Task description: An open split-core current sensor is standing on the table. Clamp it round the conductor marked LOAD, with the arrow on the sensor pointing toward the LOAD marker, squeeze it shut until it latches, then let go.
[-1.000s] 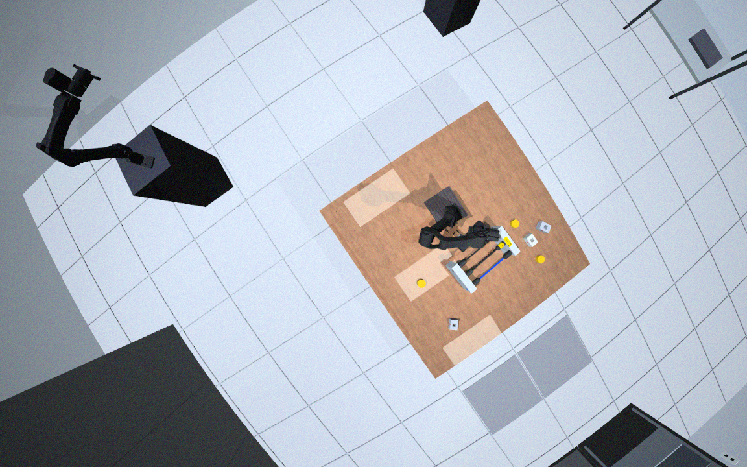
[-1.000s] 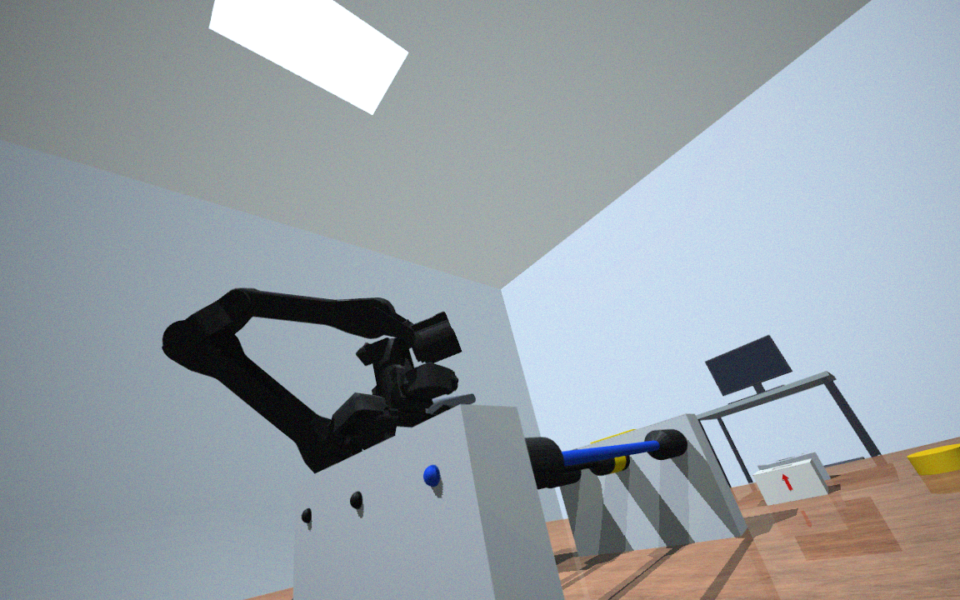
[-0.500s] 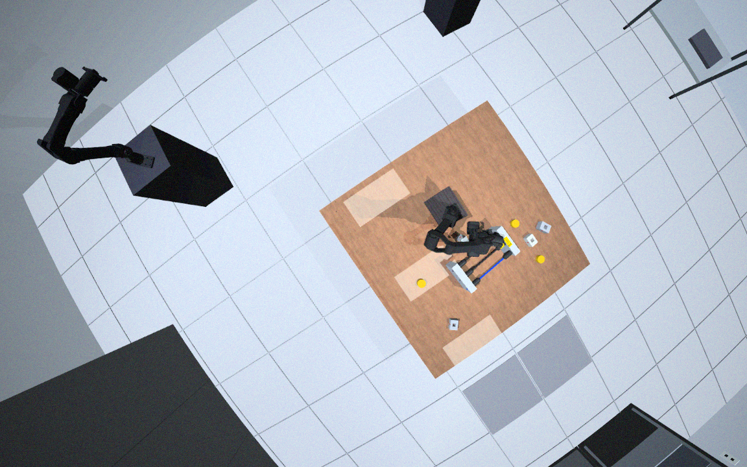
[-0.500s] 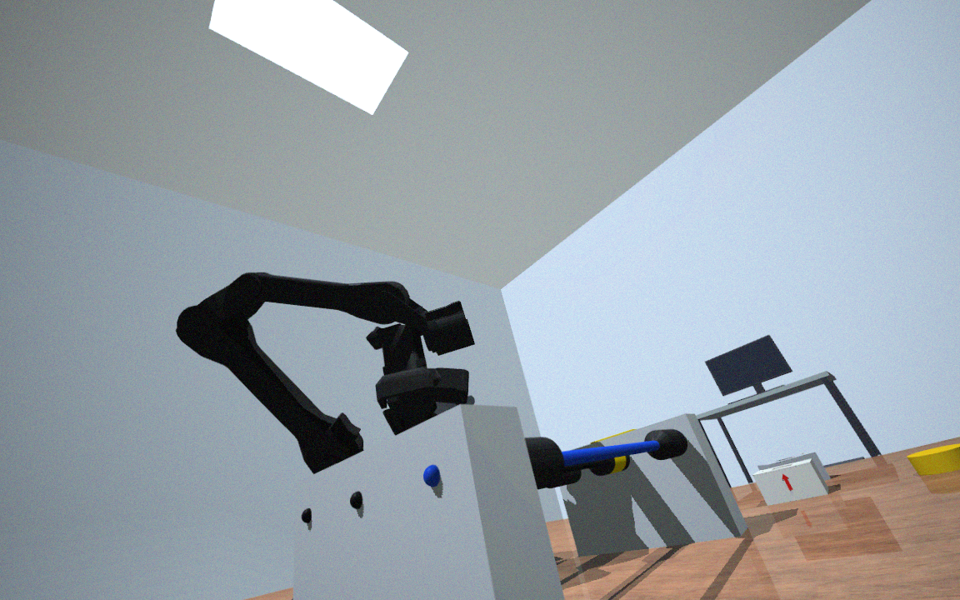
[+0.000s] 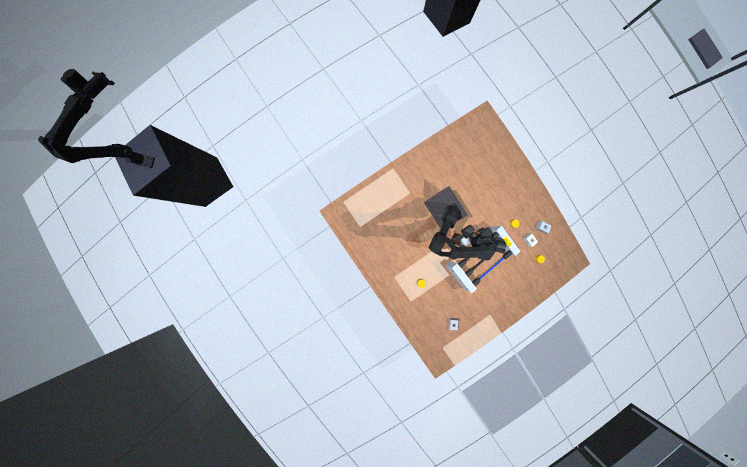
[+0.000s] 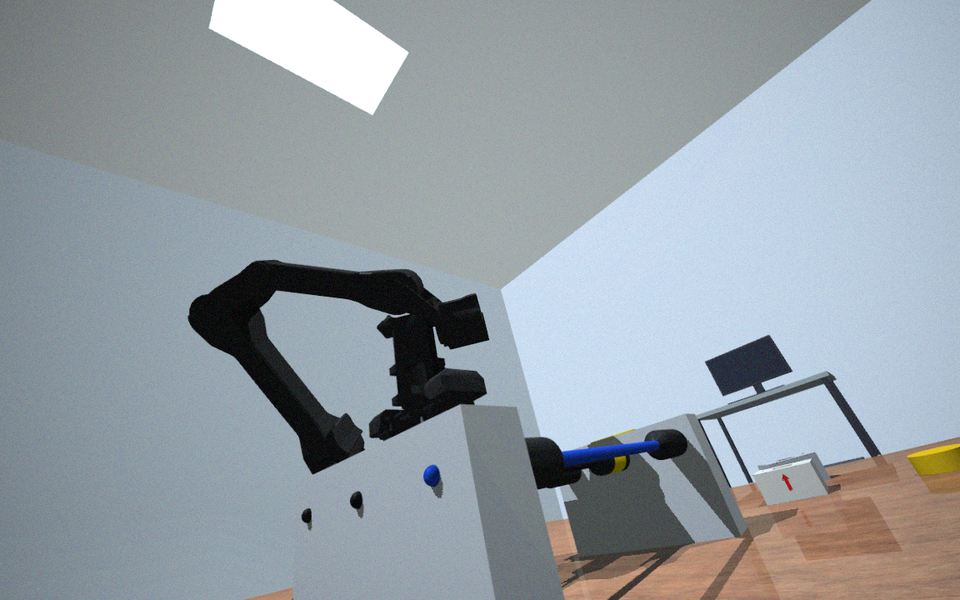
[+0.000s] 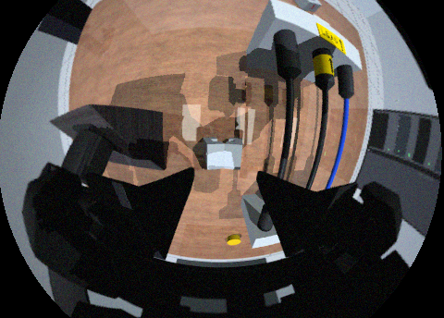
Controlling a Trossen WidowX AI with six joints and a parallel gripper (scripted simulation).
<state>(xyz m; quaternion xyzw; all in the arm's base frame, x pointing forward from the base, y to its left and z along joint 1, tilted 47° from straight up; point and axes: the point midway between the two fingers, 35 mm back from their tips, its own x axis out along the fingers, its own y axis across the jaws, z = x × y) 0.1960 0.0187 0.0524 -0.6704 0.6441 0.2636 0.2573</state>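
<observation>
The sensor [image 7: 226, 157] [image 5: 466, 242] is a small grey-white block on the table, just beyond my fingertips in the wrist view. Its arrow and the state of its jaws cannot be made out. My gripper [image 7: 226, 174] is open and empty, its fingertips to either side below the sensor in the wrist view. The yellow LOAD label [image 7: 330, 38] [image 5: 507, 241] lies on top of one white end block [image 7: 296, 17]. The middle black conductor [image 7: 323, 124] has a yellow band [image 7: 323, 65] [image 6: 620, 463] at that block. The fingertips are hidden in the exterior view.
A thick black cable [image 7: 289, 119] and a blue cable [image 7: 343, 138] [image 6: 607, 452] flank the middle one. The other end block [image 7: 265, 240] [image 5: 462, 277] stands close to my right finger. Small boxes [image 5: 531, 239] [image 6: 791, 482] and yellow discs [image 5: 515, 223] [image 7: 234, 239] lie farther off.
</observation>
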